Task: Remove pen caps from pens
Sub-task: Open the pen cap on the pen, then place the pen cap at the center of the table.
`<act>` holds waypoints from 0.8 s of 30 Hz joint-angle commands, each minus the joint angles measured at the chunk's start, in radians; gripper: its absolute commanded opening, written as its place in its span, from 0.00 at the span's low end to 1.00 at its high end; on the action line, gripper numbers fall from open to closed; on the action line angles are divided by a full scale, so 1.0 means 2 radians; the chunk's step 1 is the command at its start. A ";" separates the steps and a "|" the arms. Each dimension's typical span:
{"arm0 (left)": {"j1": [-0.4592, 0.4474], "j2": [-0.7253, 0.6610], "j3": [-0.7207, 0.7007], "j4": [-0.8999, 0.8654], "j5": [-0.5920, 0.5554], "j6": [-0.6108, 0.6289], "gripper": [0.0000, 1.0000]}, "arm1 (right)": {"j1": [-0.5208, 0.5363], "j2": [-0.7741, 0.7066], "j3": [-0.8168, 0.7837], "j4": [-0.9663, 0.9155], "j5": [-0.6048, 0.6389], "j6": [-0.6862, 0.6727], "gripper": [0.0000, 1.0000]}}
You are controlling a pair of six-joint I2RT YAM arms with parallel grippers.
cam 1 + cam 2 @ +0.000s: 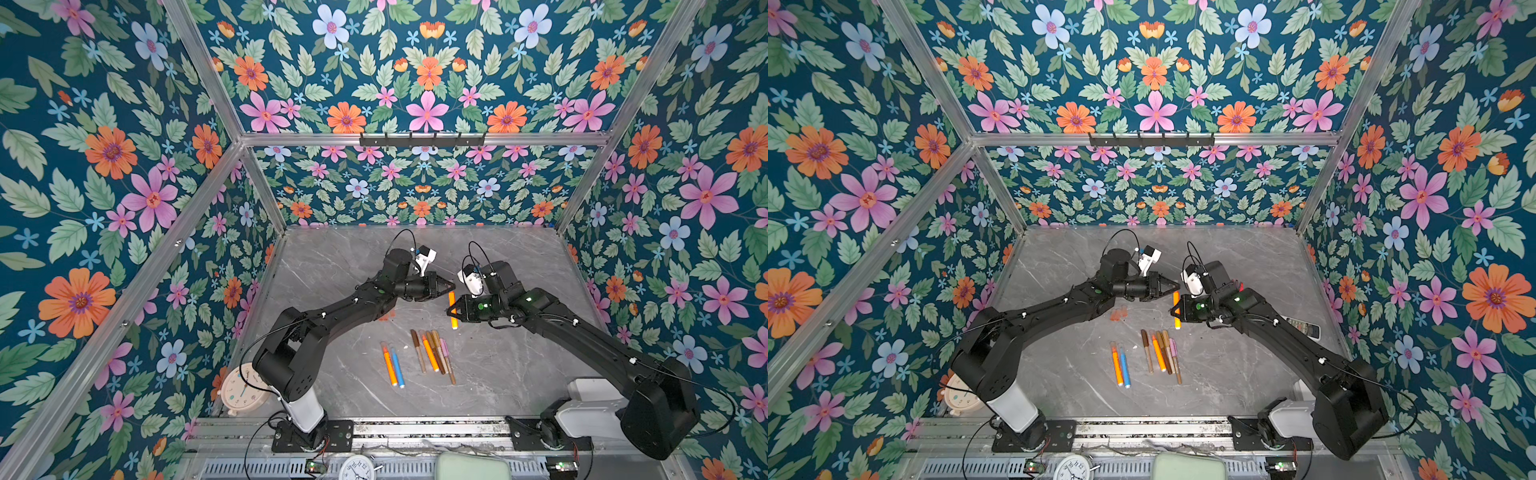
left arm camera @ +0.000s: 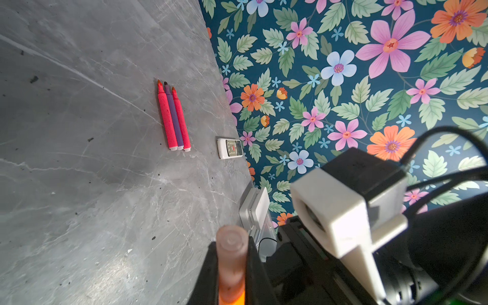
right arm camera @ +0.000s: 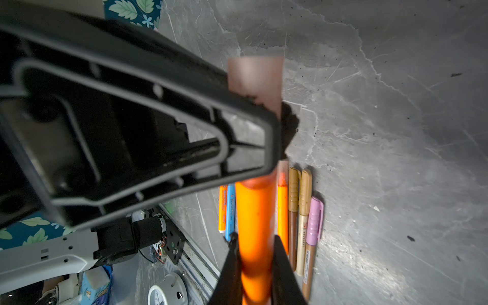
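Near the middle of the table [image 1: 332,266], a touch toward 1 o'clock: orange pen [image 1: 454,322], lined up 12 to 6 in both top views, cap end at 12. From 9 o'clock, the left gripper [image 1: 452,286], pressed together on the cap [image 2: 232,245]. In the left wrist view, that cap translucent pink, squeezed between two black fingers [image 2: 256,274]. From 3 o'clock, the right gripper [image 1: 449,311], pinching the orange barrel just toward 6 from the cap. In the right wrist view, its fingers [image 3: 284,274] on either side of the barrel, touching it. Joint between cap and barrel hidden there behind a left finger [image 3: 158,68]; seated or free, cannot tell.

Flat on the table at 7 to 8 o'clock of the pen: pair [image 1: 390,368], orange and blue, touching side by side, clear caps on. Just toward 3 from it: bunch [image 1: 431,355] of brown, orange, gold and pink-capped pens, packed together, all roughly 12 to 6. At 9 o'clock of the pen, beside the left arm: loose caps [image 1: 1118,314], orange-red.

Out toward 3 o'clock, in the left wrist view: trio [image 2: 173,118], two red flanking one purple, touching, tips bare. Near it, by the wall: remote [image 2: 229,148].
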 commanded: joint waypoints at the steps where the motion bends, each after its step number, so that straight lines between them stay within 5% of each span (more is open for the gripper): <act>1: 0.025 -0.011 0.006 0.008 -0.012 0.009 0.00 | 0.000 -0.003 -0.012 -0.004 -0.007 0.005 0.00; 8: 0.094 -0.031 0.008 -0.015 -0.006 0.017 0.00 | 0.029 0.003 -0.036 -0.005 -0.004 0.002 0.00; 15: 0.113 -0.050 0.035 -0.097 -0.028 0.073 0.00 | 0.042 -0.003 -0.063 0.013 -0.003 0.013 0.00; 19: 0.116 -0.053 0.072 -0.262 -0.137 0.167 0.00 | 0.042 -0.012 -0.061 0.000 0.023 0.013 0.00; 24: 0.142 -0.047 0.043 -0.365 -0.244 0.202 0.00 | 0.036 -0.012 -0.063 -0.001 0.043 0.015 0.00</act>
